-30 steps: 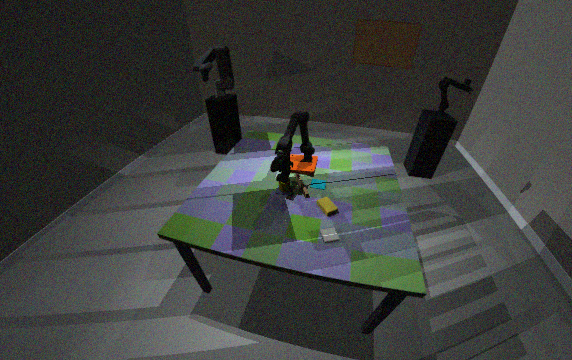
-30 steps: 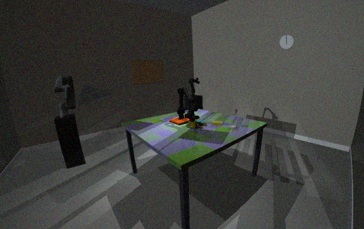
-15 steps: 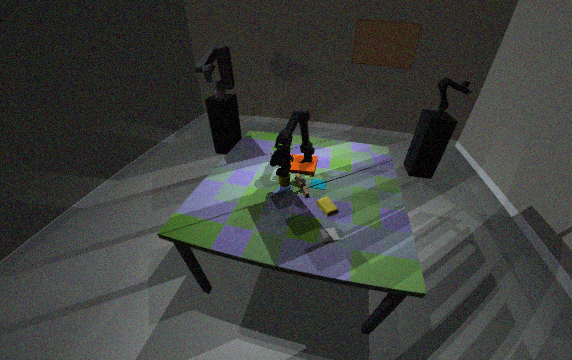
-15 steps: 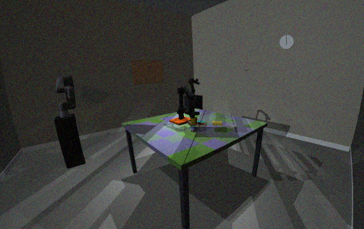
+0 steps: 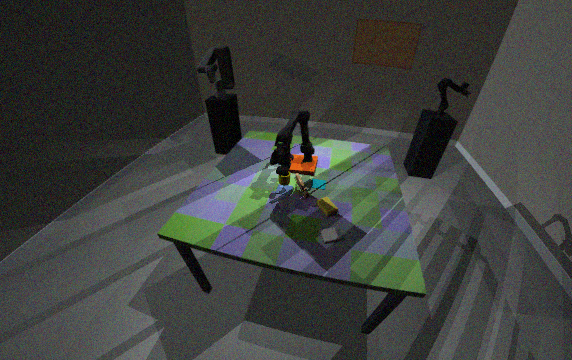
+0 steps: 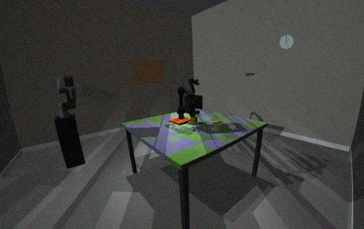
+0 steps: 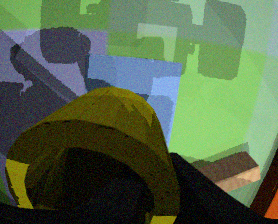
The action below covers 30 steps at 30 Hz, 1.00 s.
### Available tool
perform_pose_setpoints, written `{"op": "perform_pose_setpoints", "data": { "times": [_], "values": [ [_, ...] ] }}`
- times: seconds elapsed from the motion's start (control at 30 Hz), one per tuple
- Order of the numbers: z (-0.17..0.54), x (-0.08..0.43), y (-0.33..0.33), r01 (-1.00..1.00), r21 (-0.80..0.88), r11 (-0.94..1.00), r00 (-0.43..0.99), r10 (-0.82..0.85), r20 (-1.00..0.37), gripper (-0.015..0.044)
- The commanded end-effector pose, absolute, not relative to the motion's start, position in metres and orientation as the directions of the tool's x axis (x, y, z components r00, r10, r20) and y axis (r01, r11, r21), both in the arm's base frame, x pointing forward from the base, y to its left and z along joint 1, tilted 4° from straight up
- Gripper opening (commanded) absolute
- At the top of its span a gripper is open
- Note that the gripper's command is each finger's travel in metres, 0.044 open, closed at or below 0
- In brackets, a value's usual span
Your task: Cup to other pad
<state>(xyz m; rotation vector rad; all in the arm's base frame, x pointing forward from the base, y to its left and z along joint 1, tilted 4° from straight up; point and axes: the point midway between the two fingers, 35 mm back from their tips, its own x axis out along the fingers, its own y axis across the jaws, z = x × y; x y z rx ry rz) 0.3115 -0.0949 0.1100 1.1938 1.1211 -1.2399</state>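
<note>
My gripper is shut on the yellow cup. The cup is held up above the table, near the blue pad, with a gap under it in the top view. In the wrist view the cup's rim and dark inside show at the bottom, and it covers part of the blue pad. No marbles can be made out in the dark inside. The cyan pad lies flat to the right of the cup in the top view.
A brown wooden block lies between the two pads. The arm stands on an orange base behind. A yellow block and a pale flat piece lie farther off. Hard shadows cross the table.
</note>
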Motion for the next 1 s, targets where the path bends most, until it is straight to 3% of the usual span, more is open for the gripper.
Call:
{"op": "perform_pose_setpoints", "data": {
  "times": [0.0,0.97],
  "values": [
    [0.11,0.312,-0.095,0.999,0.033,-0.028,0.031,-0.07,-0.997,0.0],
    [0.106,0.288,-0.043,0.999,0.027,-0.032,0.025,-0.069,-0.997,0.0]
  ]
}}
